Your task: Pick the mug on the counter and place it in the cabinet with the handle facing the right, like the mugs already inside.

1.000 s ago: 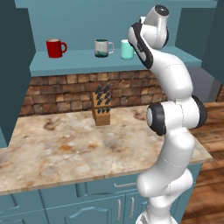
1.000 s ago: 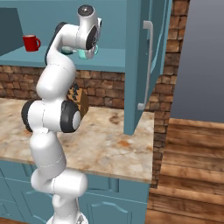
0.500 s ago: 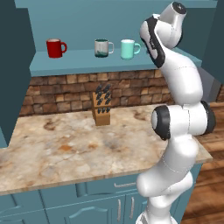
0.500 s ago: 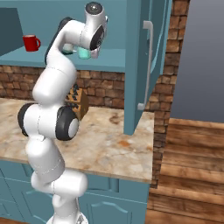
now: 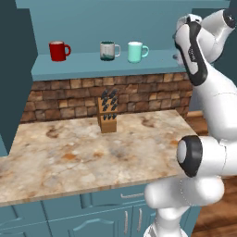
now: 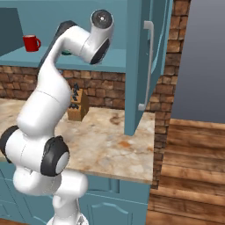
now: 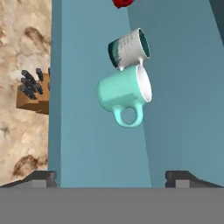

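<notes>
Mint-green mug sits upright on cabinet shelf, straight ahead of gripper, clear of both tips, handle pointing back twd gripper. Gripper empty, fingers spread wide. Grey green-band mug just beyond it; whether they touch can't tell. Red mug further along. Knife block on counter, below and off to one side.

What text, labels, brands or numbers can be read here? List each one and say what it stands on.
None: no picture carries readable text.
The mint-green mug, the red mug and the knife block are plain.
The pale grey mug has faint marks on its side in the hand view, too blurred to tell whether they are writing.
</notes>
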